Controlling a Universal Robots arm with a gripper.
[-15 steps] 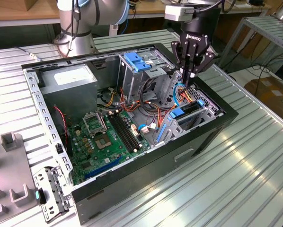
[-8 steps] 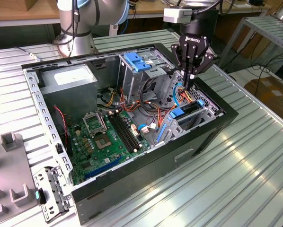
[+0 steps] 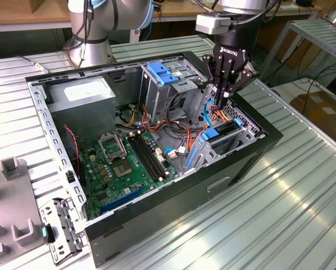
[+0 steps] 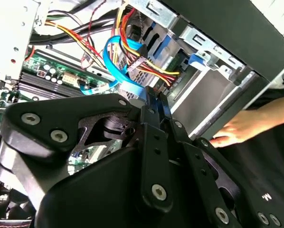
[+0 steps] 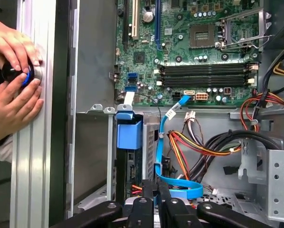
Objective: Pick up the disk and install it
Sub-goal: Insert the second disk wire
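- A grey fixture block (image 3: 13,214) lies on the ribbed metal table (image 3: 303,197) at the exterior view's left, beside the open computer case (image 3: 157,236).
- Inside the case, at its far corner toward the exterior view's left, the grey power supply (image 3: 81,95) carries a white sticker. I cannot read its print.
- The green motherboard (image 3: 128,163) lies flat on the case floor, near the middle.
- Behind it stands the blue-topped drive cage (image 3: 165,76).
- The arm comes down from above at the exterior view's right, its wrist nearly vertical. The black gripper (image 3: 217,107) points down into the case among red, yellow and orange wires. White lettering marks the gripper's body.
- In both wrist views the gripper (image 4: 156,97) (image 5: 156,185) has its fingers drawn close together, most likely with something thin between them. A light blue flat cable (image 5: 160,152) loops just past the tips.
- The disk (image 3: 213,135) sits on edge in the bay at the case's front corner, just below and beside the fingertips. In the first wrist view its light blue rail end (image 5: 129,134) stands out of the slot. I cannot tell whether the fingers touch it.
- In the first wrist view a person's hands (image 5: 14,99) rest on the table edge outside the case, around a small dark round object (image 5: 16,72).
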